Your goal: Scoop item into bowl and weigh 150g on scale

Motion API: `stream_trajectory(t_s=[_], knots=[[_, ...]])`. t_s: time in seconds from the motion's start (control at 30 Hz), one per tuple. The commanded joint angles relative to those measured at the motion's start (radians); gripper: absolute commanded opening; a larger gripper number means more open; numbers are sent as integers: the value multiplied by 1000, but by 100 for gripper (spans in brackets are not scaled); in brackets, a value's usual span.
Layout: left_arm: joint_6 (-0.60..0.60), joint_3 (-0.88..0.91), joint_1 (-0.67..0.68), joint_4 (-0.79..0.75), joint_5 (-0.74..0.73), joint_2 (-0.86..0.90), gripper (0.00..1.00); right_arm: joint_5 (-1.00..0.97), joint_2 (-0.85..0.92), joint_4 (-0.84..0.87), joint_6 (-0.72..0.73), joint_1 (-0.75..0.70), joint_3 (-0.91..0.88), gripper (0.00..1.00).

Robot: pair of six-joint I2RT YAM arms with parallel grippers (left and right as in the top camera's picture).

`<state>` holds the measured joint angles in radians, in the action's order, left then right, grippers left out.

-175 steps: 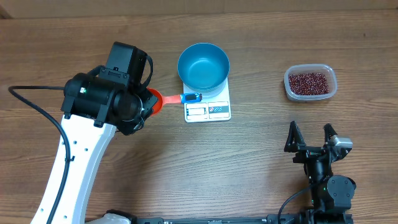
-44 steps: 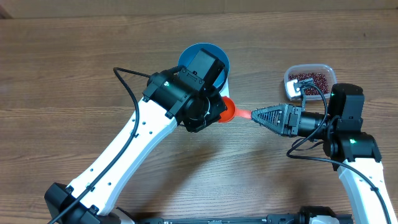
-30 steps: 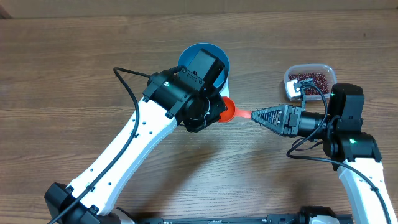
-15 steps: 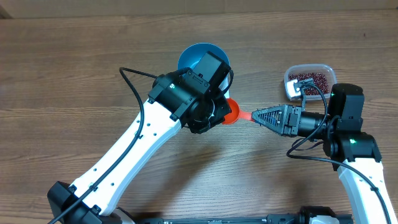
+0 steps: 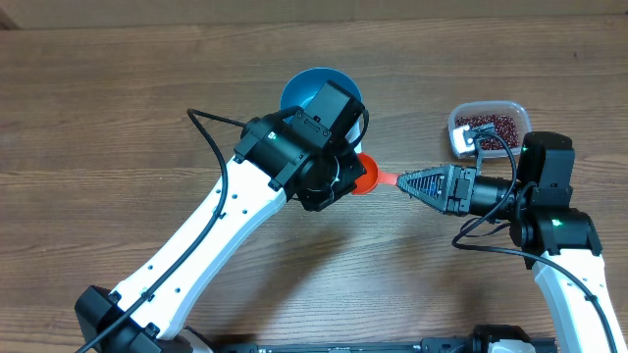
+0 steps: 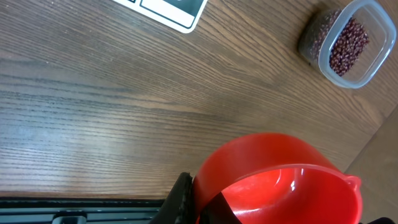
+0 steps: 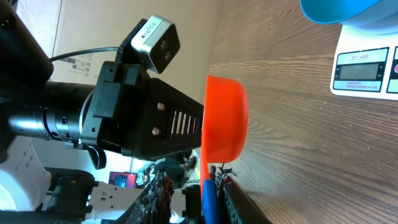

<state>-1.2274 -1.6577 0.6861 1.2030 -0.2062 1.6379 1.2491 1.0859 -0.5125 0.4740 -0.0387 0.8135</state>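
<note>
A red scoop [image 5: 365,176] hangs above the table between both arms, empty inside. My left gripper [image 5: 347,178] is shut on the rim of its cup [image 6: 277,183], one finger [image 6: 183,198] pressed against the wall. My right gripper [image 5: 405,182] is part open around the scoop's blue handle [image 7: 209,198], with the cup [image 7: 225,118] just ahead of it. The blue bowl [image 5: 302,90] sits behind the left wrist, partly hidden. It rests on the white scale [image 7: 365,72], whose corner [image 6: 166,9] also shows. The beans [image 5: 488,126] lie in a clear tub at the right.
The clear tub [image 6: 368,64] stands close behind my right arm's wrist [image 5: 546,165]. The left arm [image 5: 226,226] stretches diagonally across the table's middle. Its black wrist and camera [image 7: 153,38] fill the left of the right wrist view.
The left wrist and the scoop's cup have shifted well to the right. The right gripper has moved to the scoop and narrowed on the handle.
</note>
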Motion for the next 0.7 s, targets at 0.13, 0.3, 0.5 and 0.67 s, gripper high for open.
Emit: stream_trajectory(t_s=[0.13,0.3,0.5,0.67], knots=[[-33,-11,2,-4,6,14,4,-2,-2,3,-3,5,22,23],[-29,-11,2,-2,4,14,4,-2,-2,3,-3,5,22,13],[-29,-11,2,-2,3,13,4,-2,-2,3,-3,5,22,4],[-29,-11,2,1,6,14,5,-2,-2,3,-3,5,22,4]])
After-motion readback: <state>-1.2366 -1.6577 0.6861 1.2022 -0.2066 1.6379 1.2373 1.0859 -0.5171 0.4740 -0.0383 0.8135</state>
